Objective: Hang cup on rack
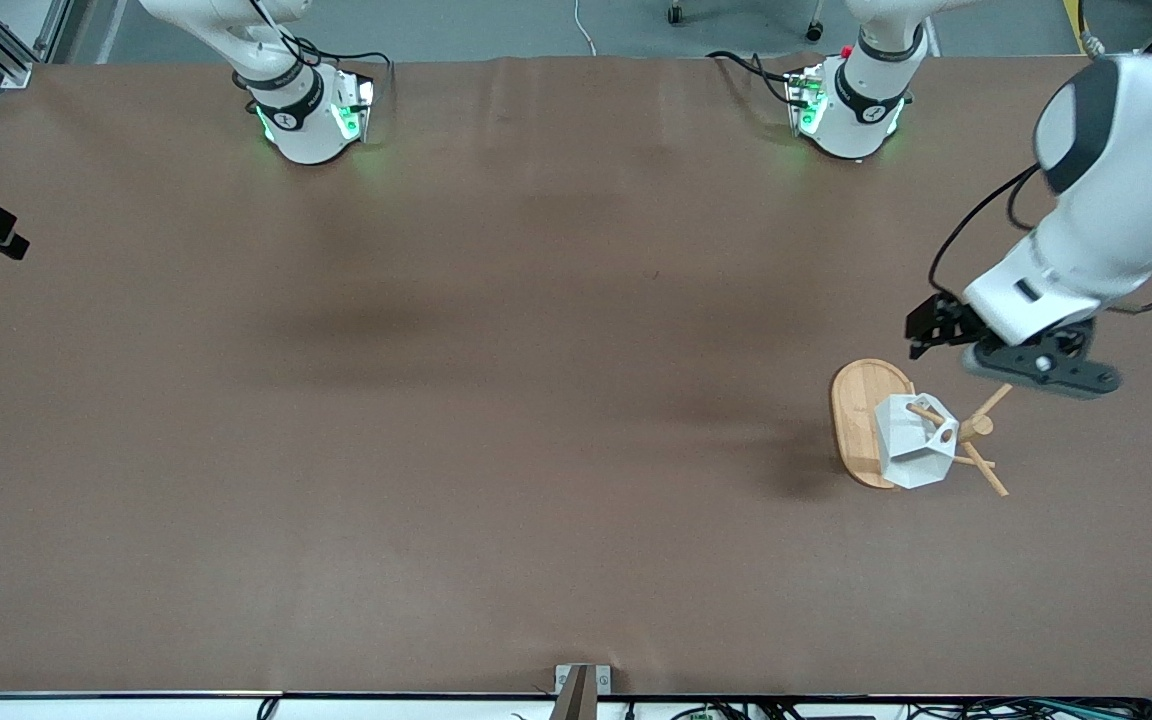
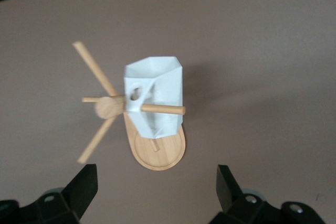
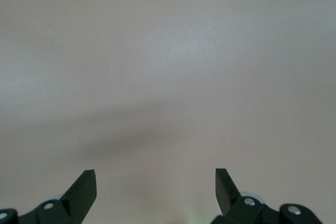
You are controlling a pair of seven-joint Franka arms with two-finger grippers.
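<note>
Cup point(image 1: 911, 442) hangs by its pierced tab handle on a peg of the rack point(image 1: 861, 415), which stands toward my left arm's end of the table point(image 1: 496, 400). My left gripper point(image 1: 1021, 360) is up over the rack, fingers spread and holding nothing. My right gripper point(image 3: 156, 190) waits, fingers apart, over bare table.

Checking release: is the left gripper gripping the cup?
No: the left gripper is open and apart from the cup, which hangs on the rack.
</note>
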